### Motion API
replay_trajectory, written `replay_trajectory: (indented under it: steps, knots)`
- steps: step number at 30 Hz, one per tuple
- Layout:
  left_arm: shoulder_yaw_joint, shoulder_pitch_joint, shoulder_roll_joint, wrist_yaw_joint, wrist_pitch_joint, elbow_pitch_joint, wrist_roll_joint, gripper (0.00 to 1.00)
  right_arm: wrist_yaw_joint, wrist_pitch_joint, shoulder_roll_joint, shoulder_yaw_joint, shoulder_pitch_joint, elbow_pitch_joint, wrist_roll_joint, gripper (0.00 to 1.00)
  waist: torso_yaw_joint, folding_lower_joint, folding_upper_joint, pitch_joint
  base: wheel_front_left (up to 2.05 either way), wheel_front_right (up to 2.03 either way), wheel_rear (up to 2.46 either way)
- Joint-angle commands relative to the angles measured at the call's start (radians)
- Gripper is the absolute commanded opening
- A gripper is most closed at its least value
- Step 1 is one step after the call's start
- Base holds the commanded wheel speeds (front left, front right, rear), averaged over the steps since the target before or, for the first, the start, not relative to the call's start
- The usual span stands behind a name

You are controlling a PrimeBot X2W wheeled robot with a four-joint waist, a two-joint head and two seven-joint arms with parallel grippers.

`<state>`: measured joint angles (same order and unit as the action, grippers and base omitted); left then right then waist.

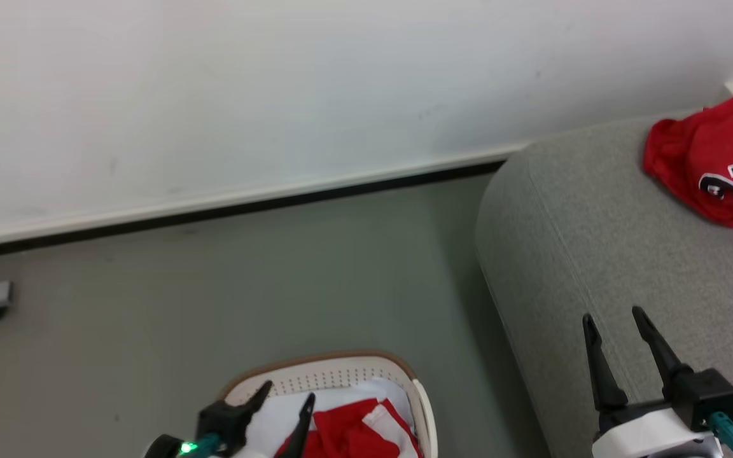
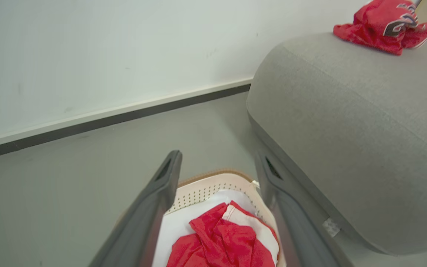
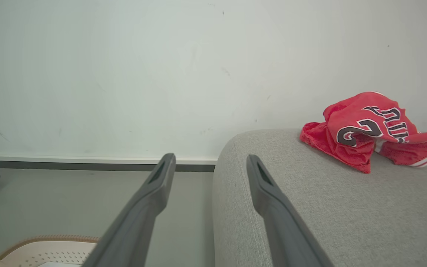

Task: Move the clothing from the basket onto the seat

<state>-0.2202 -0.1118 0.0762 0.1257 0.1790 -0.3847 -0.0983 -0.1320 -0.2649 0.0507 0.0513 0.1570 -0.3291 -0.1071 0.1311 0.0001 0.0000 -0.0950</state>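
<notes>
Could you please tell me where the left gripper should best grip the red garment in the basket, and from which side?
Probably the raised fold of the red garment, approached from straight above by the open left gripper: the crumpled ridge stands proud of the white fabric, and the basket walls block sideways entry.

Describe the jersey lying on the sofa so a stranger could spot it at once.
Start at the big light grey sofa on the robot's right. On top of it, near the white wall, lies a crumpled bright red jersey. Unlike the red and white clothing in the basket on the floor, it shows black white-edged numerals.
</notes>
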Motion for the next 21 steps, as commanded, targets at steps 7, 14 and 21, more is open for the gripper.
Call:
replay_trajectory:
  steps: [7, 14, 21]
  knots:
    - [-0.143, -0.121, 0.028, 0.004, -0.189, -0.159, 0.008, 1.00, 0.003, 0.001, 0.000, 0.028, 0.090, 0.066, -0.020, 1.00, 0.088, -0.0001, 0.0000, -0.190, 0.00, 0.00, 0.00]
    - [-0.200, -0.256, 0.041, 0.003, -0.301, -0.311, 0.001, 1.00, 0.003, 0.001, 0.000, 0.022, 0.155, 0.136, -0.050, 1.00, 0.130, -0.0001, 0.0000, -0.341, 0.00, 0.00, 0.00]
    - [-0.217, -0.371, 0.050, 0.003, -0.374, -0.476, 0.001, 1.00, 0.003, 0.001, 0.000, 0.024, 0.200, 0.196, -0.071, 1.00, 0.162, -0.0001, 0.0000, -0.462, 0.00, 0.00, 0.00]
